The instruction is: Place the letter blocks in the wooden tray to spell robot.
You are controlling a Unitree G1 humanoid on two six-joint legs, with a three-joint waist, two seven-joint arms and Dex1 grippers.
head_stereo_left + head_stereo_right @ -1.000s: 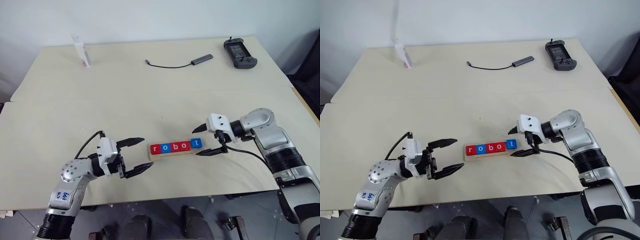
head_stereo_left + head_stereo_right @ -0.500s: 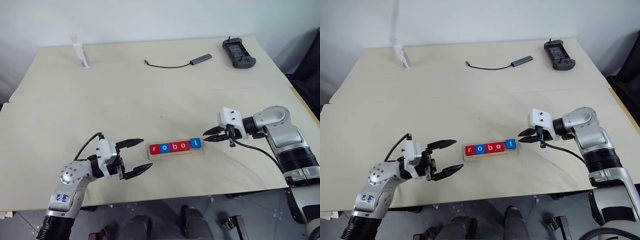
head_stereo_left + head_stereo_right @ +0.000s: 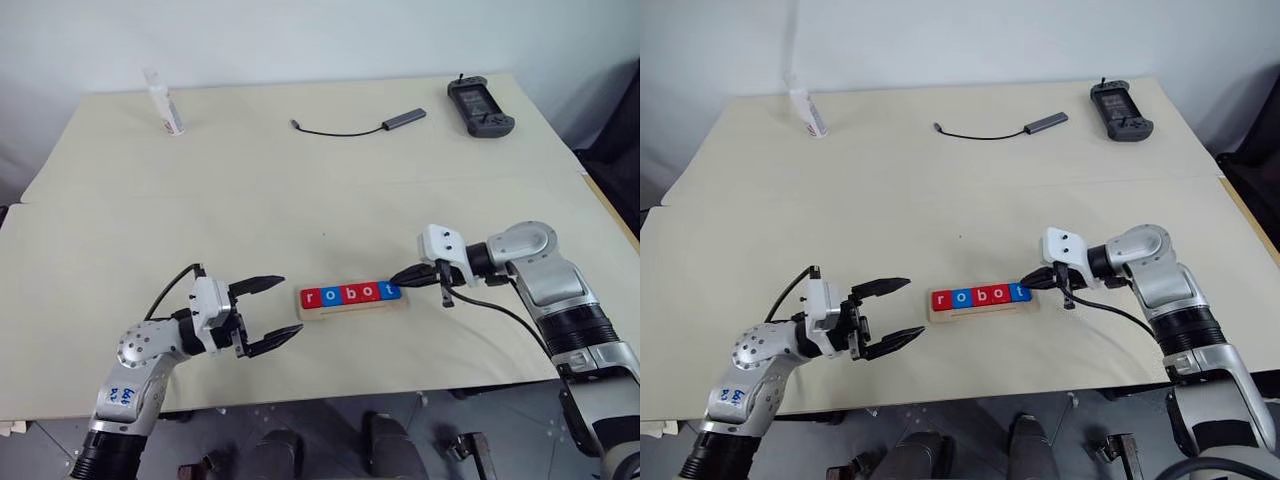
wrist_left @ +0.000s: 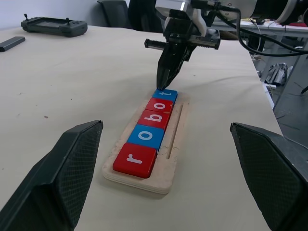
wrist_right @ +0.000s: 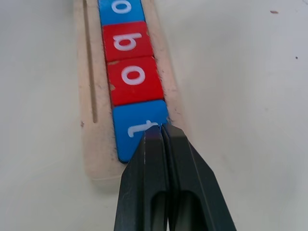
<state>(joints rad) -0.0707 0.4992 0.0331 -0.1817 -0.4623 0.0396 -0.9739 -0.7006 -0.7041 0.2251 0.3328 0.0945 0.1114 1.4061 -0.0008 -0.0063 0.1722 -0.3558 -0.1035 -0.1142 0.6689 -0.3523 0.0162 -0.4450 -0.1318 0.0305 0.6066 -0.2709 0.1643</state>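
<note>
while its two black fingers are pinching together on nothing, the right gripper is pressing its tip against the blue t block, at the 3 o'clock end of the wooden tray. the five letter blocks are lying in a row reading robot. this looks like final nudging; next calls for lifting clear without shifting tiles. the left gripper is hanging spread at the tray's 9 o'clock.

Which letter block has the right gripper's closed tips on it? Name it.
The blue t block, at the tray's end. The right gripper meets it with fingers shut; r, both o's and b sit farther along.
</note>
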